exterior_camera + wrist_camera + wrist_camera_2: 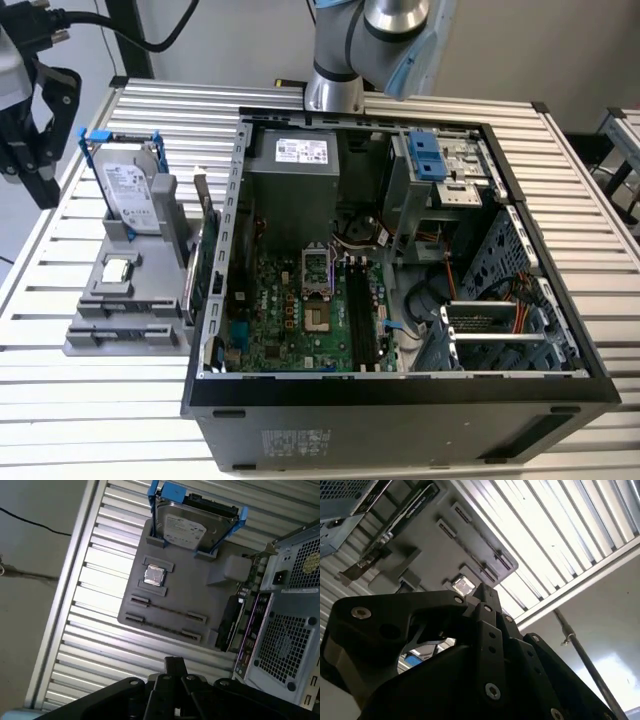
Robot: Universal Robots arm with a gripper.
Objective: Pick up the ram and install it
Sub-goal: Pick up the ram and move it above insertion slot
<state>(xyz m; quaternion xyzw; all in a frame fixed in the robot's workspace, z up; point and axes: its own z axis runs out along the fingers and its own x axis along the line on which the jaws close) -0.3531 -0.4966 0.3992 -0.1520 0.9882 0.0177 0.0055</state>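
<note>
My black gripper [42,192] hangs high over the table at the exterior view's left, above the outer edge of a grey parts holder [100,335]. It looks shut and empty, its tips [175,662] meeting in both wrist views. A thin dark strip [167,609] runs edge-on along one long slot of the holder [200,595]. I take it for the ram, though it is too thin to be sure. The black motherboard slots [360,315] lie inside the open computer case [400,400].
The holder also carries a silver hard drive with blue clips [130,195], a small square chip [118,268] and a green expansion card [205,255] standing next to the case wall. The slatted metal table [100,420] stretches all around.
</note>
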